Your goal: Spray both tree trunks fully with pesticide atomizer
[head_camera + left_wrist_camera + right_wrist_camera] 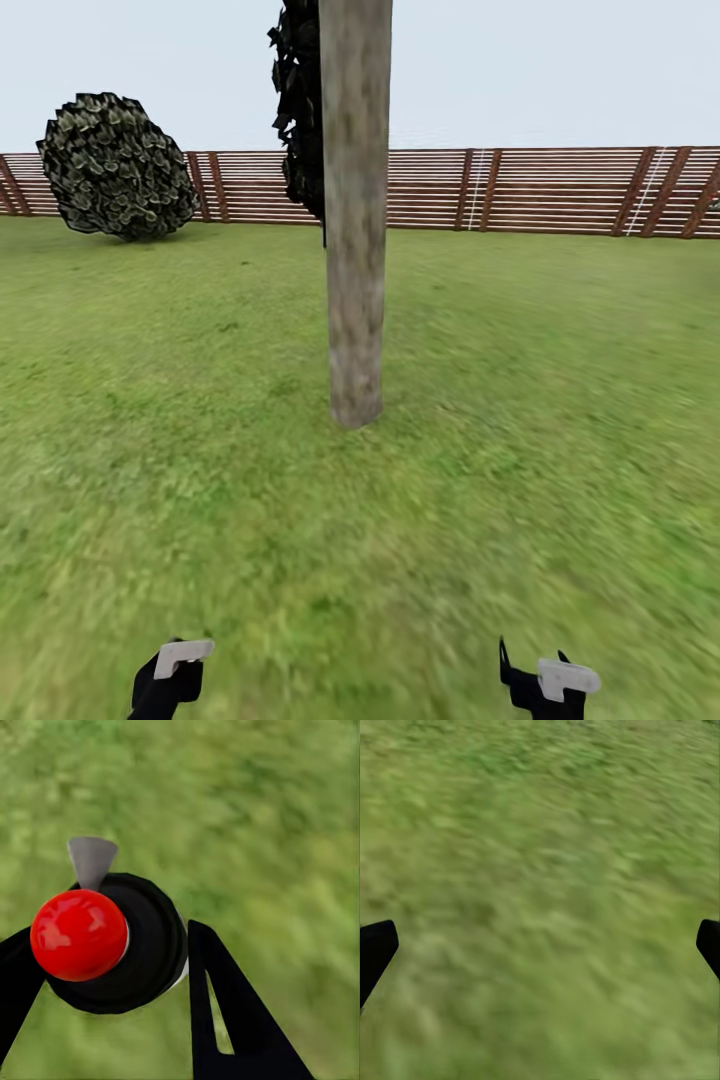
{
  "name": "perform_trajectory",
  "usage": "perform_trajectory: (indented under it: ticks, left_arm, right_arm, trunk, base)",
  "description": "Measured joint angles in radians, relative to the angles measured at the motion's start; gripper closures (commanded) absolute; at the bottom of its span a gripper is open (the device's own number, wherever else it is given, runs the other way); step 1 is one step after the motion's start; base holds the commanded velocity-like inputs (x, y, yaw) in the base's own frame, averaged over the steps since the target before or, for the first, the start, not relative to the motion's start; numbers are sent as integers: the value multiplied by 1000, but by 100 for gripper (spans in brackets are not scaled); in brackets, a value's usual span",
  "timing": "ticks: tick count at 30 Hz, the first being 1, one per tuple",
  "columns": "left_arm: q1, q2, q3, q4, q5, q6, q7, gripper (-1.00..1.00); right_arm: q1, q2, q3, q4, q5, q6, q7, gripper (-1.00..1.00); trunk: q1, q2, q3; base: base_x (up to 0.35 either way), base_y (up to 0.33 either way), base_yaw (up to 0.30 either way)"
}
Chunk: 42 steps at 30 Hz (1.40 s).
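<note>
Item one, my left tool (112, 967): clamped on the pesticide atomizer (112, 941), fingers (225, 1012) pressed to either side of its black body, red cap (79, 935) facing the wrist camera and a grey nozzle tab (91, 859) projecting beyond it. I judge the hold is kept low and close to my body for carrying, since the nozzle points over grass rather than at any bark. In the head view the left tool (170, 675) sits at about 7 o'clock of the frame. Item two, my right tool (540, 945): fingers spread wide, nothing between them, grass lawn (540, 832) beneath; head view places it (548, 685) at about 5 o'clock, idle, presumably kept free as a spare. Item three, tree trunk (355, 210): thick, mottled grey-brown, upright, rooted in the lawn at 12 o'clock from both tools, well apart from them; no spray on it that I can make out. Item four, surroundings: dark conifer (300, 110) just behind the trunk, round shrub (118, 167) at 10 o'clock, slatted wooden fence (540, 190) across the far edge. The atomizer is in hand; the approach to spraying range appears unfinished.
</note>
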Motion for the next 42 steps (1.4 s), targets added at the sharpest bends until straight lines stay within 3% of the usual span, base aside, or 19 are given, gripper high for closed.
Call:
perform_trajectory:
  ticks: [15, 38, 42]
  left_arm:
    - [0, 1, 1, 0, -1, 0, -1, 100]
    - [-1, 1, -2, -14, -4, 0, -3, 100]
    - [-7, 5, -13, -19, -12, 6, -13, 100]
  right_arm:
    - [0, -3, -1, -1, 0, -1, 1, -100]
    - [0, -9, 5, -8, 7, 0, 7, -100]
    - [0, -11, 9, -169, 121, 4, 14, -100]
  trunk:
    - [0, 0, 3]
    - [0, 0, 4]
    - [0, 0, 4]
  base:
    - [314, -78, -145]
    - [304, -60, -8]
    - [80, 48, 0]
